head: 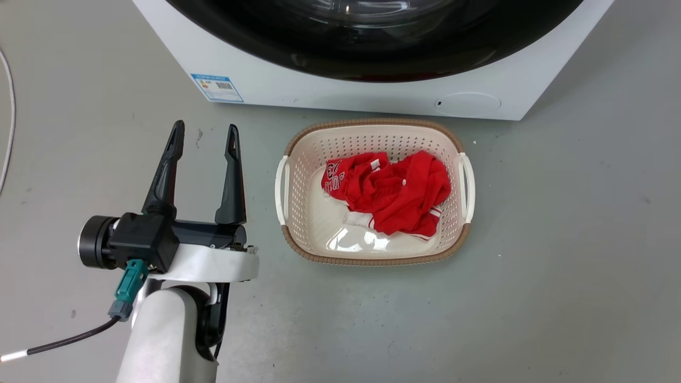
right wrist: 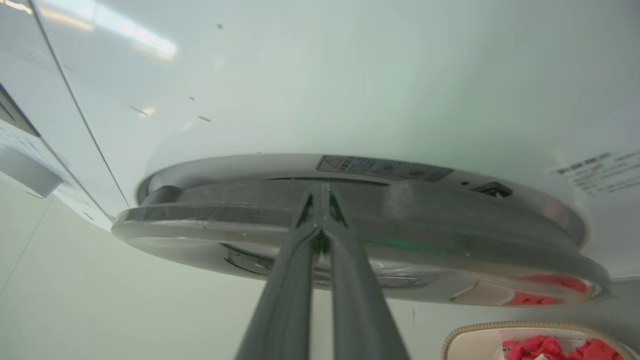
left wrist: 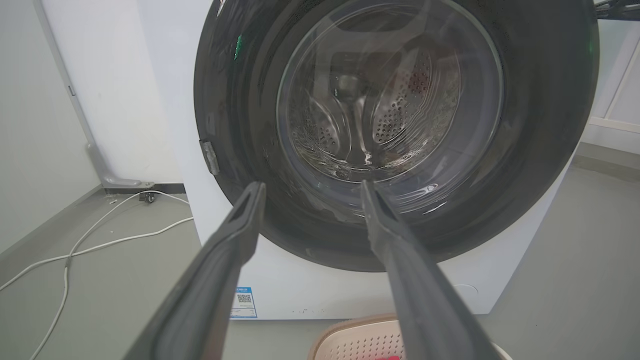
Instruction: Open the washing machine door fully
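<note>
Closest on my feed, the right claw (right wrist: 320, 192) has its fingers pressed together, tips at the rim of the washing machine door (right wrist: 450, 235); I see the left claw (head: 205, 127) spread wide, empty, pointing at that door's glass

My left gripper (head: 205, 127) is black. My arm (head: 170, 330) is white, with a blue-green plug (head: 131, 282) on it. The washing machine (head: 330, 96) is white. Its door (head: 319, 59) is shiny black, with see-through glass in the middle. The drum (left wrist: 400, 115) behind the glass is silver with rows of little dots. The sticker (head: 217, 88) is blue and white. The basket (head: 372, 139) is cream with lots of tiny holes and a brown rim. The shirt (head: 393, 197) in it is red with white letters. The floor (head: 558, 276) is grey. The cable (left wrist: 66, 258) is white.
</note>
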Robot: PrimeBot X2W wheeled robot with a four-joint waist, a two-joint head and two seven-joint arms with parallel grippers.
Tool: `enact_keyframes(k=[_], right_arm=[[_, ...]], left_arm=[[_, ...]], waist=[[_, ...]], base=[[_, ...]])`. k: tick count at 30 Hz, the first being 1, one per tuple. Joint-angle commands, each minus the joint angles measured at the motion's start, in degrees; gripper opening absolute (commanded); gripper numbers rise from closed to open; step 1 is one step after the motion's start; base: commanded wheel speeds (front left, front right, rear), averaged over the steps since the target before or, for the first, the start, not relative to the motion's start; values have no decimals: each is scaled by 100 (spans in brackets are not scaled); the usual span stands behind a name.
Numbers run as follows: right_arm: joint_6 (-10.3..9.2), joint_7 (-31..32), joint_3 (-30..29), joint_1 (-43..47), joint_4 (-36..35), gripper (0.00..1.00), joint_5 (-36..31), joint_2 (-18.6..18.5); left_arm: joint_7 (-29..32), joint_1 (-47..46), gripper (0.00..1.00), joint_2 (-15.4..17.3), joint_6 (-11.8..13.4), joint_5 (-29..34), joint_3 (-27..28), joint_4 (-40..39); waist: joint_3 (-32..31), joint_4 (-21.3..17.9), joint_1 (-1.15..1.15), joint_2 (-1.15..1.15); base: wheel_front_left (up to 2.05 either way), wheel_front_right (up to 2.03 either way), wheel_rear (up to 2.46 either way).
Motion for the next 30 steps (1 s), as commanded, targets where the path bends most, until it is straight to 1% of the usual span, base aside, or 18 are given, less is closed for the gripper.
enact_keyframes(k=[1, 6, 13, 22, 27, 30], right_arm=[[0, 5, 6, -95, 69, 0, -22, 0], [-1, -35, 45, -315, 376, 0, -182, -15], [0, 247, 32, -543, 769, 0, -240, 75], [0, 863, -26, -534, 867, 0, -124, 74], [0, 1381, -11, -380, 762, 0, -24, 93], [0, 1794, 27, -157, 610, 0, 64, 130]], left_arm=[[-13, -66, 100, -5, 20, -30, -11, -13], [-13, -126, 100, -4, 22, -31, -58, -27], [-13, -141, 100, -5, 24, -62, -124, 2], [-13, -177, 100, -6, 63, -86, -204, 35], [-13, -123, 100, -5, 57, -58, -173, 83], [-13, -63, 100, -4, 44, -31, -164, 127]], waist=[[50, 29, -1, 0], [168, 72, -1, 0], [254, 133, -1, 0], [216, 133, -1, 0], [103, 62, -1, 0], [-34, 34, -1, 0]], base=[[0, 0, 0], [0, 0, 0], [0, 0, 0], [0, 0, 0], [0, 0, 0], [0, 0, 0]])
